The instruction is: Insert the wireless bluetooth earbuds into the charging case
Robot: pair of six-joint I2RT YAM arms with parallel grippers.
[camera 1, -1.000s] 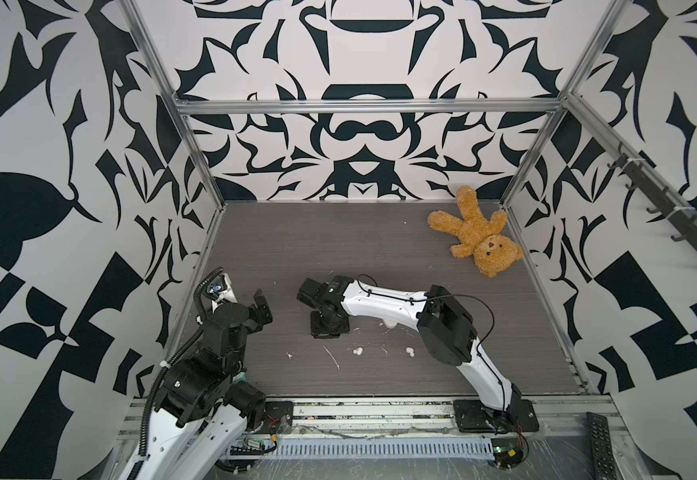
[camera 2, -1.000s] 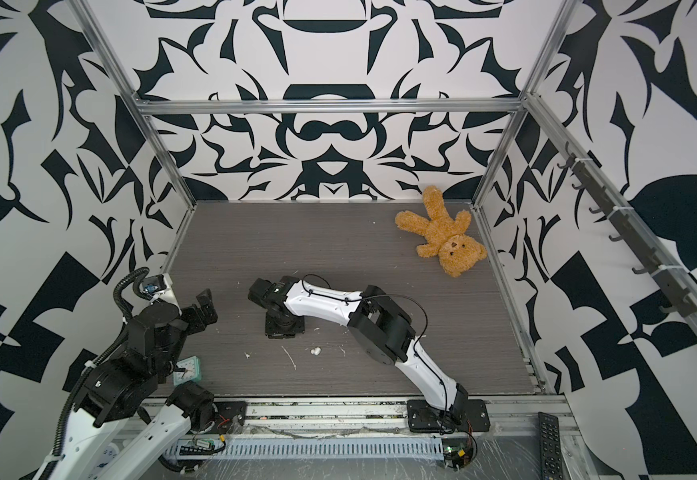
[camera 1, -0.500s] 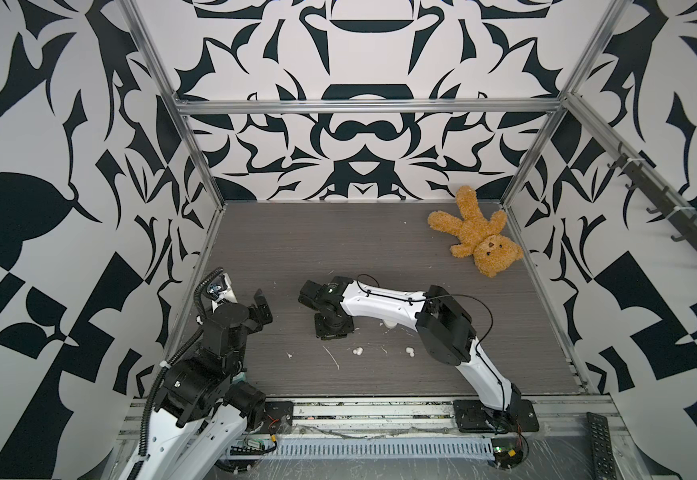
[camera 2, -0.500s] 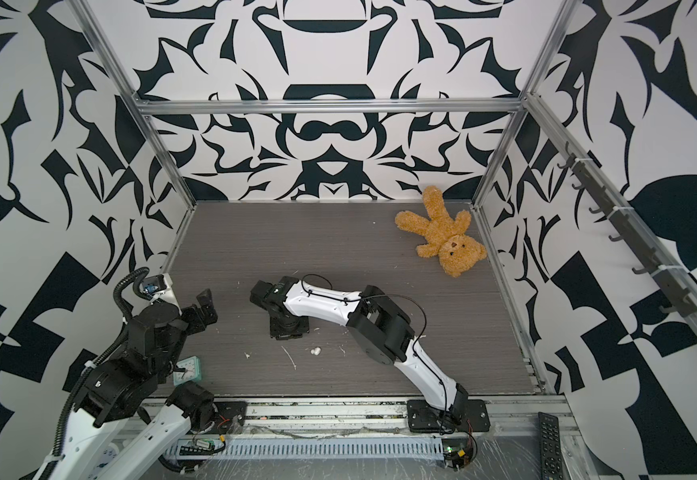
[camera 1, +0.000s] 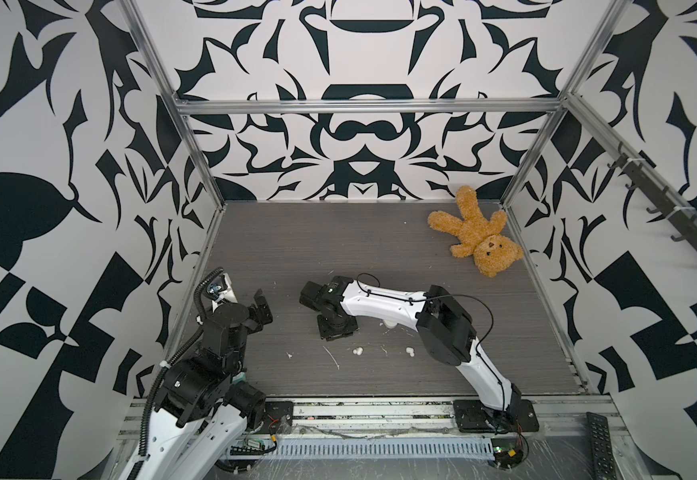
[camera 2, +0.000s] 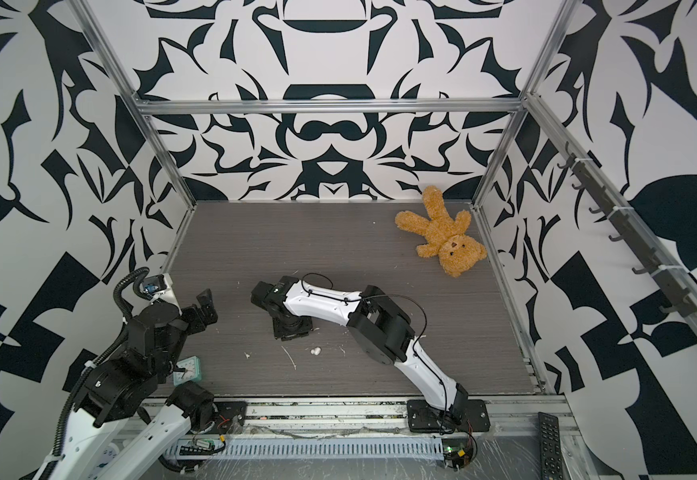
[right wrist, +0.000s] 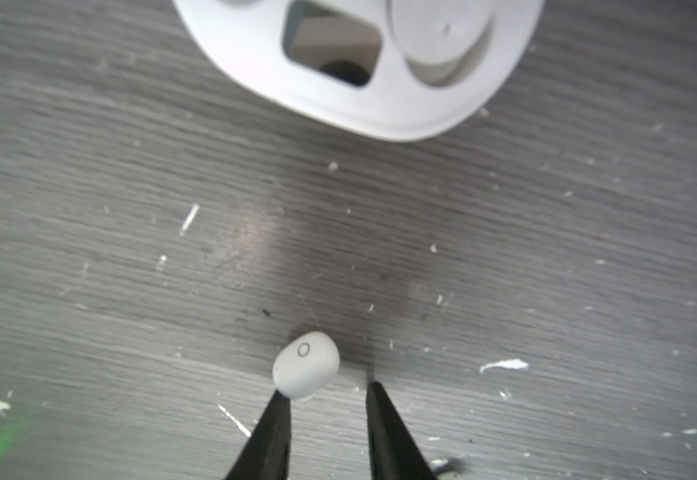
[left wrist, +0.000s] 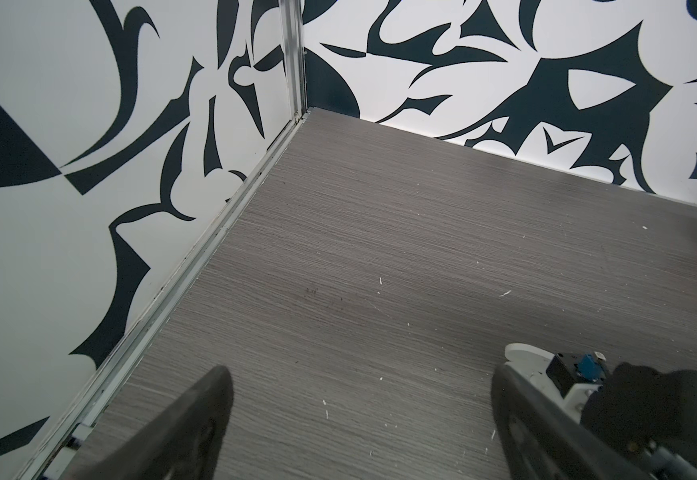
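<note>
Looking through the right wrist view: finds the right gripper (right wrist: 326,392) parted to a narrow gap and clamping nothing. Finds one earbud (right wrist: 306,365), white and glossy with a small ring mark on top. Shows it lying on the grey wood-grain table (right wrist: 89,249) just past the tips, touching one black fingertip (right wrist: 274,428) and clear of its partner. Sees the white charging case (right wrist: 380,112) farther on, apart from that earbud, inner face showing. Makes out a rectangular cavity in its middle and a rounded white piece seated in the well beside it; cannot tell whether that piece is a bud. Notes white flecks (right wrist: 503,365) scattered over the wood.

Turning to the top views: places that same gripper pointing down near the table's middle, toward the front edge. Spots a second earbud (camera 1: 357,351) and a third earbud (camera 1: 410,352) lying loose just in front of it, apart from each other.

Finds the left gripper (left wrist: 361,374) spread wide, holding nothing, raised over bare table near the left wall and well apart from the case.

Also picks out a brown teddy bear (camera 1: 477,232) on its back in the far right corner. Catches a small teal clock (camera 2: 188,370) by the left arm's base and a black remote control (camera 2: 548,436) off the table's front right.
</note>
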